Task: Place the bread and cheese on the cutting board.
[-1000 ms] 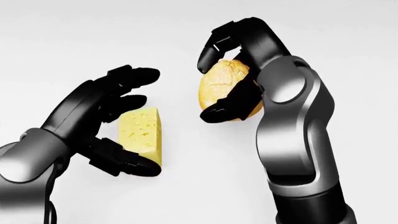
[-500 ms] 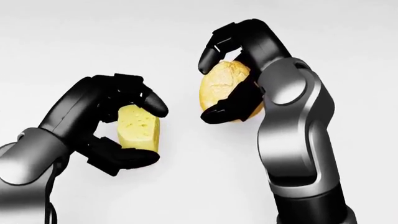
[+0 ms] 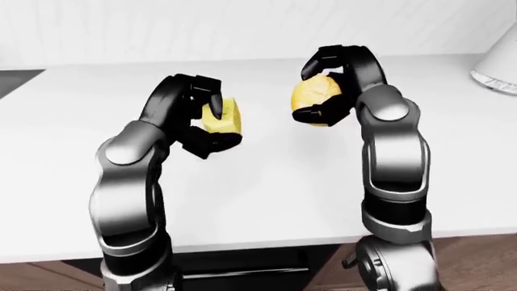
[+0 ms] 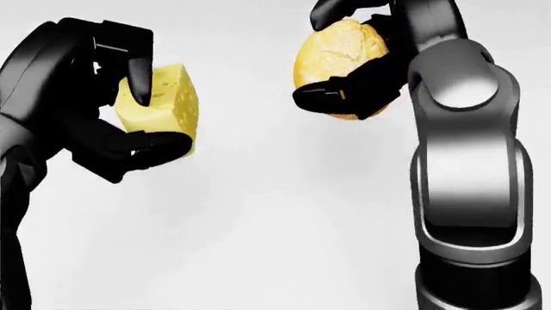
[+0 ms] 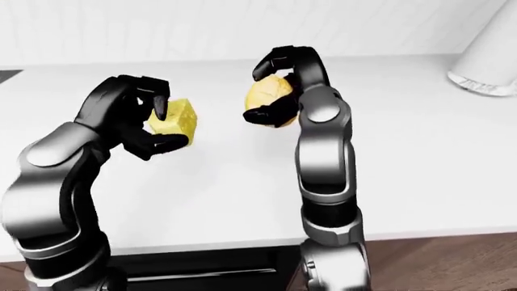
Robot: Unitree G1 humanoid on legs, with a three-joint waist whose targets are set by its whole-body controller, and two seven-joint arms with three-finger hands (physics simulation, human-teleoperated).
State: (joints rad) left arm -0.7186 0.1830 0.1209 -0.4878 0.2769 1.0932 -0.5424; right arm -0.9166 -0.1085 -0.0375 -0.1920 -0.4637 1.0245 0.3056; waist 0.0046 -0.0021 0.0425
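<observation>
A pale yellow wedge of cheese [image 4: 162, 103] with small holes is held above the white counter [image 3: 266, 176], my left hand [image 4: 142, 110] shut round it. My right hand [image 4: 340, 55] is shut on a round golden bread roll [image 4: 338, 48], raised to the right of the cheese and slightly higher. Both items hang in the air, about a hand's width apart, as the left-eye view shows: cheese [image 3: 222, 115], bread [image 3: 317, 96]. No cutting board shows in any view.
A white cylindrical object [image 5: 489, 57] stands at the top right of the counter. A dark patch [image 3: 14, 79] lies at the counter's left edge. A pale panelled wall runs along the top. The counter's near edge [image 3: 266, 242] crosses below my arms.
My left hand closed on the cheese and lifted it off the counter. My right hand rose with the bread. Both sit higher in the head view.
</observation>
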